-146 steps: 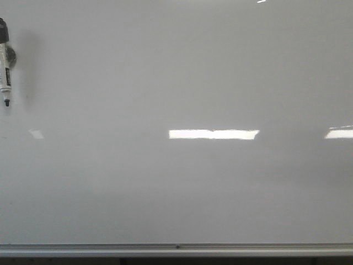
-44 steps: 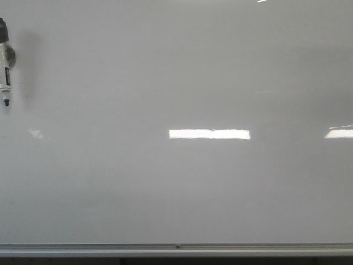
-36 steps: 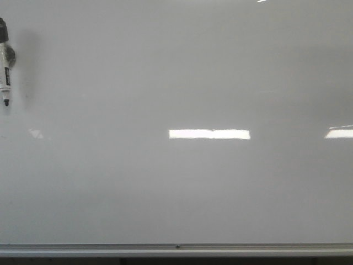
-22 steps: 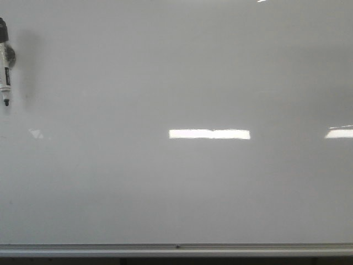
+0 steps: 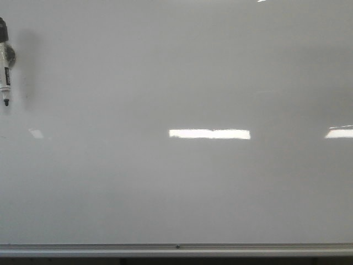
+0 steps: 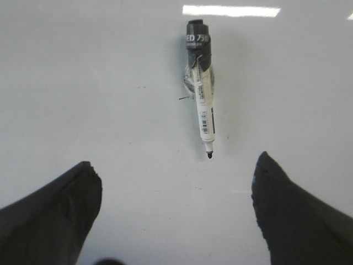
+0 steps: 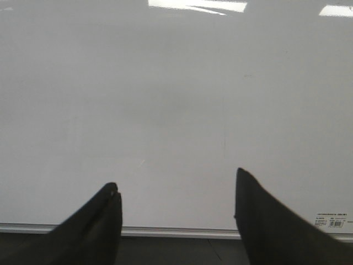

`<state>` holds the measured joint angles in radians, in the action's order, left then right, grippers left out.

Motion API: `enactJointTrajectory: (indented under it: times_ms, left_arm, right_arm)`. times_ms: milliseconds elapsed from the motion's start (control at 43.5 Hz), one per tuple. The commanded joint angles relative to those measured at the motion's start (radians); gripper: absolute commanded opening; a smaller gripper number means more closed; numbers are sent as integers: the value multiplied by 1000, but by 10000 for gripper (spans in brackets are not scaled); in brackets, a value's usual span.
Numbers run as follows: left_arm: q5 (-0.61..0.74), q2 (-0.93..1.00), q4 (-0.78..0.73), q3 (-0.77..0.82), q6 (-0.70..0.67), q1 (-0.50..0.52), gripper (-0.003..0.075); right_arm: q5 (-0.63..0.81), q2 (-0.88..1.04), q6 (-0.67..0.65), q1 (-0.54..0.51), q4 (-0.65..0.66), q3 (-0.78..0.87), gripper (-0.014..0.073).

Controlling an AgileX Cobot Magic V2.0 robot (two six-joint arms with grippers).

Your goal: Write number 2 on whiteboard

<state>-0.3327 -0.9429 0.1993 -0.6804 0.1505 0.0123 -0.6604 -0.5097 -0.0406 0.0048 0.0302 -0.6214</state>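
The whiteboard (image 5: 182,83) fills the front view, glossy white-grey with light reflections and no writing; no number 2 shows on it. A black-and-white marker (image 5: 5,62) hangs on the board at the far left, uncapped tip down. In the left wrist view the marker (image 6: 202,88) sits ahead of my left gripper (image 6: 176,172), which is open and empty, clear of the marker's tip. My right gripper (image 7: 175,185) is open and empty, facing bare whiteboard (image 7: 165,99) near its lower rail. Neither gripper shows in the front view.
A silver metal rail (image 5: 176,249) runs along the board's lower edge; it also shows in the right wrist view (image 7: 176,231). A small label (image 7: 331,218) sits at the board's lower corner. A dark strip lies below the rail.
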Motion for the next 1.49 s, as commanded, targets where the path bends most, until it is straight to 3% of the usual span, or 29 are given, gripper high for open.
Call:
enactJointTrajectory:
  times_ms: [0, 460, 942, 1471]
  left_arm:
    - [151, -95, 15, -37, 4, -7, 554]
    - [292, -417, 48, -123, 4, -77, 554]
    - [378, -565, 60, -210, 4, -129, 552]
    - [377, -616, 60, -249, 4, -129, 251]
  right_arm:
    - [75, -9, 9, 2, 6, -32, 475]
    - [103, -9, 9, 2, 6, -32, 475]
    - [103, -9, 9, 2, 6, -32, 475]
    - [103, -9, 9, 2, 6, -32, 475]
